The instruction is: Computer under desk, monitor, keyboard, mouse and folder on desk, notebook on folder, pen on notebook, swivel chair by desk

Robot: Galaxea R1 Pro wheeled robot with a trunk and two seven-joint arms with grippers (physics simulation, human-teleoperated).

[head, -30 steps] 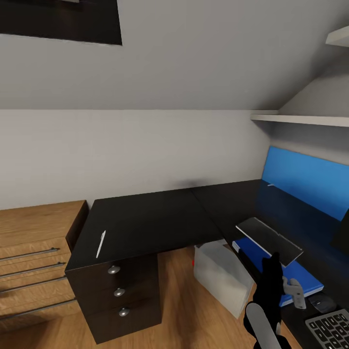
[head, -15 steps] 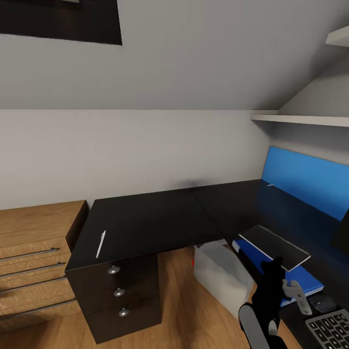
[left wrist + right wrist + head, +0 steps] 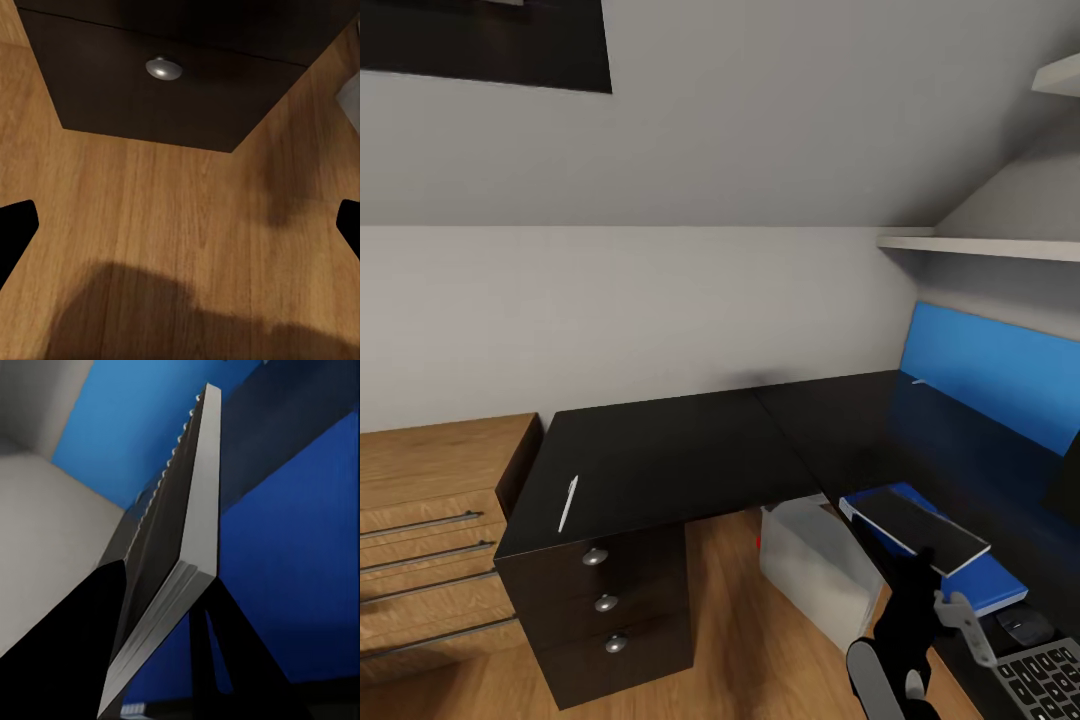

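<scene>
The black notebook (image 3: 915, 526) is held tilted just above the blue folder (image 3: 988, 587) at the right wing of the black desk (image 3: 660, 460). My right gripper (image 3: 922, 560) is at the notebook's near corner; in the right wrist view the notebook's edge (image 3: 176, 547) sits between the dark fingers (image 3: 82, 645), shut on it, above the folder (image 3: 300, 585). A white pen (image 3: 568, 503) lies on the desk's left end. Mouse (image 3: 1023, 626) and keyboard (image 3: 1048, 682) sit beside the folder. The grey computer (image 3: 815, 565) stands under the desk. My left gripper (image 3: 180, 225) is open over the floor.
A wooden drawer chest (image 3: 430, 520) stands left of the desk. The black desk drawers (image 3: 605, 603) carry round knobs (image 3: 163, 69). A blue panel (image 3: 990, 370) backs the right wing, with white shelves (image 3: 980, 245) above it. Wood floor (image 3: 180, 247) lies below.
The notebook has come down from a tilted pose above the folder to hang closer above it, and my right arm has lowered with it. The view has not shifted.
</scene>
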